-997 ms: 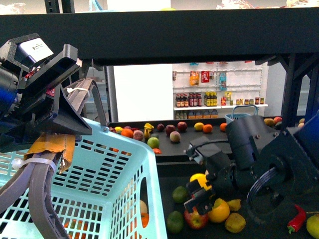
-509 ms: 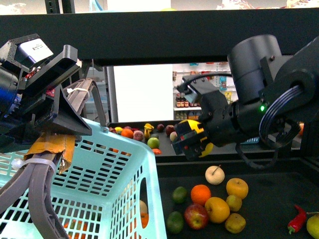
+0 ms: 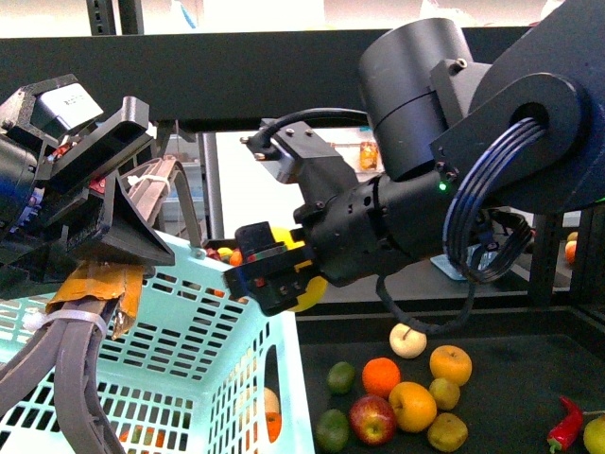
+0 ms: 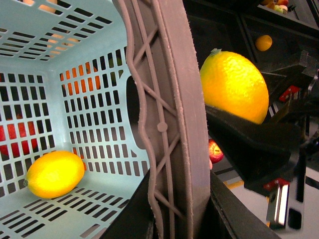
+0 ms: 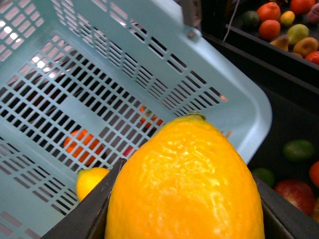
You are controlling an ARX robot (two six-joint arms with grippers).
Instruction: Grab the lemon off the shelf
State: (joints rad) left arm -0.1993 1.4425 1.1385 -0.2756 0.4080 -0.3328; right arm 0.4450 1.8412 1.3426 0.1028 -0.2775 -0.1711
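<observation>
We see right gripper (image 3: 272, 274) jaws closed across belly of lemon (image 5: 187, 184); firm, light, waxy rind, so we judge mid-body hold safest; left gripper (image 3: 128, 222) jaws clamp basket handle (image 4: 169, 124)

Right gripper (image 3: 272, 272) lifted lemon (image 3: 312, 291) off shelf (image 3: 520, 374) tier, swung left to basket (image 3: 203, 322) rim.

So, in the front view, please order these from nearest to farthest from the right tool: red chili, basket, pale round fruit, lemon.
1. The lemon, held in the right tool itself.
2. The basket, its rim just below the tool, to the left.
3. The pale round fruit, on the shelf, lower right.
4. The red chili, far lower-right corner.
</observation>
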